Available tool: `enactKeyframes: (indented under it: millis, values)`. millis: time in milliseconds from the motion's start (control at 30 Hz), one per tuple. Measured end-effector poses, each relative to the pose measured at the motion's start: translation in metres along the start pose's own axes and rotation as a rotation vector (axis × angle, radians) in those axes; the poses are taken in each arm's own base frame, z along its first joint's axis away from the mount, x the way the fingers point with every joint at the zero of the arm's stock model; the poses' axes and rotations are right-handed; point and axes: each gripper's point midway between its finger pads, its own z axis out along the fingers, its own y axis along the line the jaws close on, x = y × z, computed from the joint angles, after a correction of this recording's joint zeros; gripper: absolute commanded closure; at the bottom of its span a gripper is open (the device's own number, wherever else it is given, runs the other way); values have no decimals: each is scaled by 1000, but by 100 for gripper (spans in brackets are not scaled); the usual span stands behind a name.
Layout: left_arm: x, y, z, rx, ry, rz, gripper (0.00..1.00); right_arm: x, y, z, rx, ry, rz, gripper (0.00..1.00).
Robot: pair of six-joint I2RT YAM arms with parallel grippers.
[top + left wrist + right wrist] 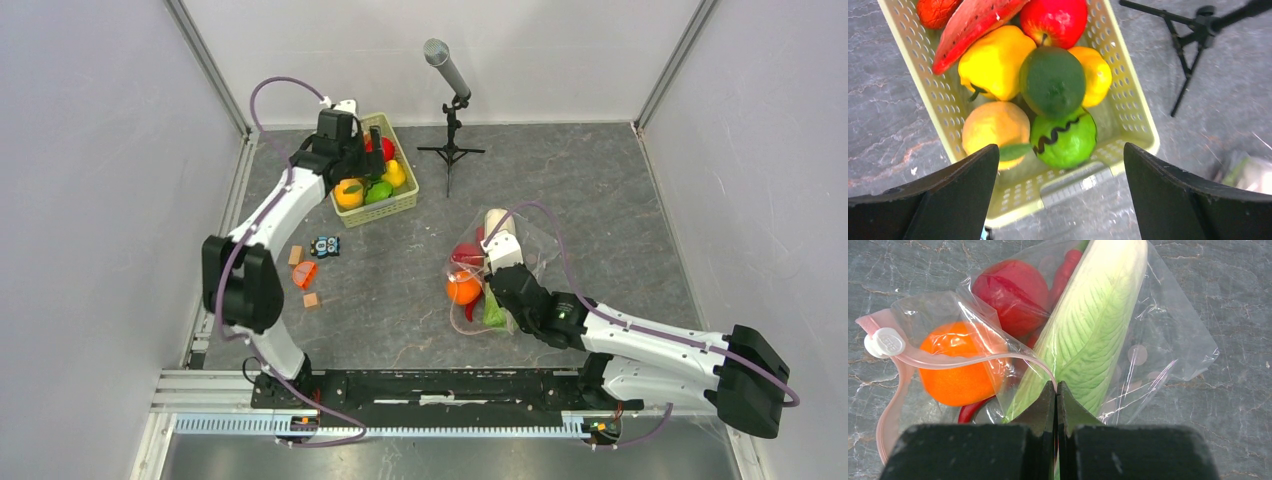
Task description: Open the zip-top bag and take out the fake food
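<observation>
The zip-top bag (1168,340) lies on the grey table, its mouth partly parted, the pink zip strip (973,360) looping to a white slider (885,342). Inside lie fake food pieces: an orange (955,372), a red piece (1013,295) and a long white-and-green cabbage (1093,325). My right gripper (1056,385) is shut on the zip strip at the bag's near edge. From above, the bag (530,245) sits right of centre with that gripper (498,268) on it. My left gripper (1060,146) hangs open over the basket (1128,100), just above a dark green round fruit (1052,80).
The basket (400,205) at the back left also holds yellow peppers (993,62), a red apple (1053,20) and a light green fruit (1065,137). A microphone on a tripod (450,100) stands behind. Small blocks (305,275) and a little toy (325,246) lie at the left.
</observation>
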Motion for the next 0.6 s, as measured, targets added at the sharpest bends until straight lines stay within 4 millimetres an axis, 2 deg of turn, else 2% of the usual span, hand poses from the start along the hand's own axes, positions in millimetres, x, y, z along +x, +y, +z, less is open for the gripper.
enactKeyframes:
  millis: [100,200,333,367,433,600]
  values:
    - [5,-9,-32,53,-27,-16,1,0,0,0,0,-1,-6,100]
    - [23,-25,-65,121,-40,-21,2,-1,0,0,-2,-2,-13,100]
    - [59,-57,-106,233,-35,-12,4,-2,3,0,-25,-4,-20,100]
    - [66,-58,-114,244,-40,-18,4,-2,4,1,-30,-4,-21,100]
    - [87,-78,-133,308,-34,10,7,-4,8,1,-47,-2,-29,100]
    - [126,-101,-171,412,-19,5,16,-22,23,2,-114,-26,-34,100]
